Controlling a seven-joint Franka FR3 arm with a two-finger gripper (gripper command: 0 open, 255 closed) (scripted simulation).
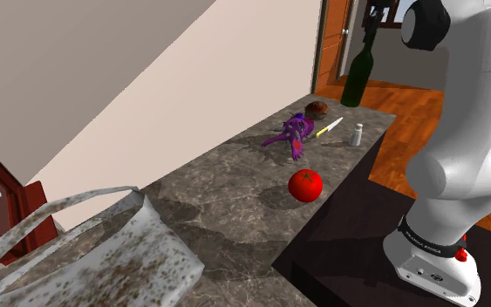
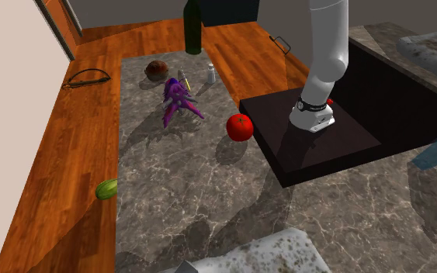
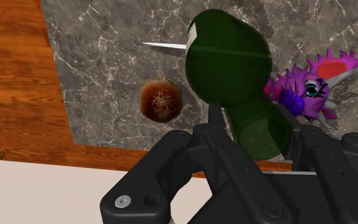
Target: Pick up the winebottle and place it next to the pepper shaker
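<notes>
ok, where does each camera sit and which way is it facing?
Shoulder view: beside the stand, looking along the marble counter toward the wine bottle; white arm at its right.
Second exterior view: higher, similar heading, looking steeply down on the counter; arm and stand at its right.
Wrist view: mounted at the wrist, looking down the bottle at the counter; gripper clasps the bottle's neck.
Shared: the two exterior views both show tomato and pepper shaker.

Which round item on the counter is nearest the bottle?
The brown one: it lies close by the dark green bottle, while the red tomato sits much farther off, near the stand.
</notes>
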